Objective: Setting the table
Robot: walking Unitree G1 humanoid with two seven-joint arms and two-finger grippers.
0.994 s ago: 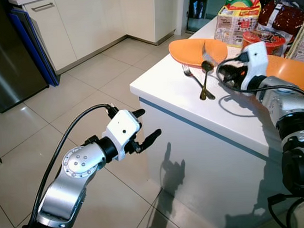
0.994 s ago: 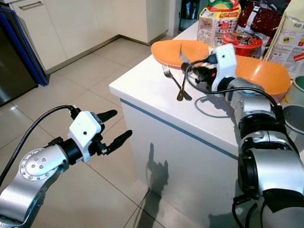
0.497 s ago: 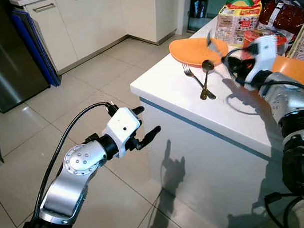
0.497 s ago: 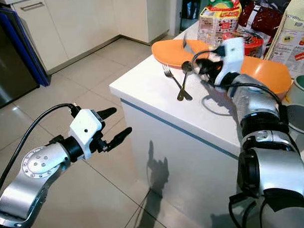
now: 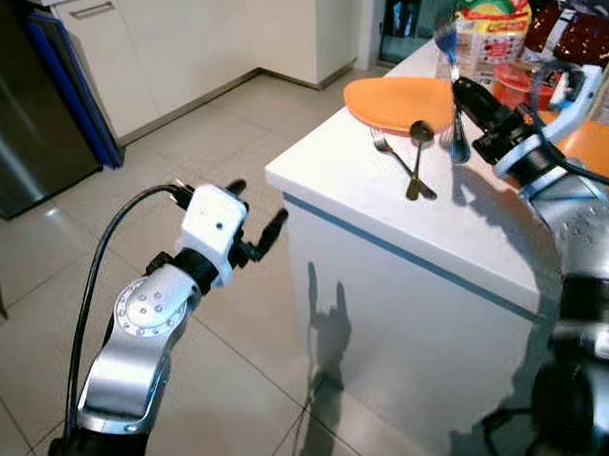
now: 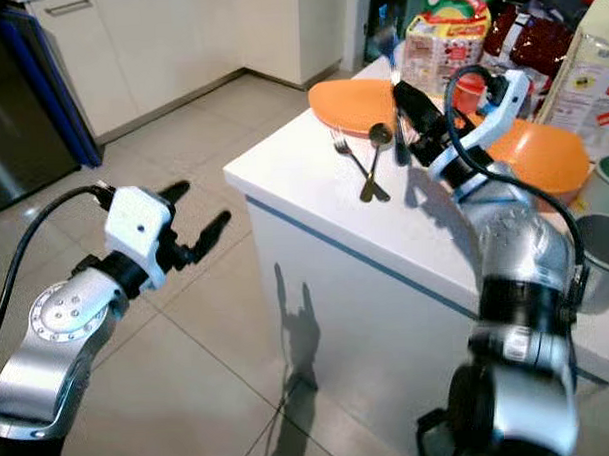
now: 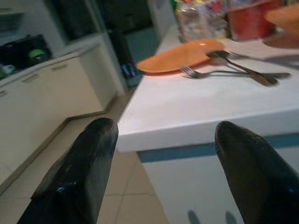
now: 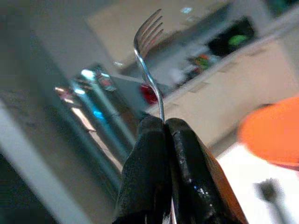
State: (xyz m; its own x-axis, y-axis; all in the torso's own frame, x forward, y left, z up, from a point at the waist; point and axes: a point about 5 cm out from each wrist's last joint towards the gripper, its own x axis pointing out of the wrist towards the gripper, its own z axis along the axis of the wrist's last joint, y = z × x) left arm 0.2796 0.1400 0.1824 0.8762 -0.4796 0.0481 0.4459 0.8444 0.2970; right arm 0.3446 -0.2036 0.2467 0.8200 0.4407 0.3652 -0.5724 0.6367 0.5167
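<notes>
My right gripper (image 5: pixel 467 100) is shut on a silver fork (image 5: pixel 446 53) and holds it upright, tines up, above the white counter (image 5: pixel 364 201) beside an orange plate (image 5: pixel 400 90). In the right wrist view the fork (image 8: pixel 148 56) rises out of the closed fingers (image 8: pixel 184 158). A second fork (image 5: pixel 390 153) and a spoon (image 5: pixel 417 159) lie crossed on the counter just in front of that plate. Another orange plate (image 6: pixel 542 145) sits further right. My left gripper (image 5: pixel 252 212) is open, low and left of the counter over the floor, holding nothing.
Food packets (image 5: pixel 490 31) and a red noodle cup (image 5: pixel 515 81) crowd the back of the counter. A green cup and a grey cup stand at its right end. A dark fridge (image 5: pixel 20 118) and white cabinets (image 5: pixel 178 42) line the far side of the tiled floor.
My right gripper has risen and swung the fork from low over the plate to upright. My left arm has shifted a little left and up.
</notes>
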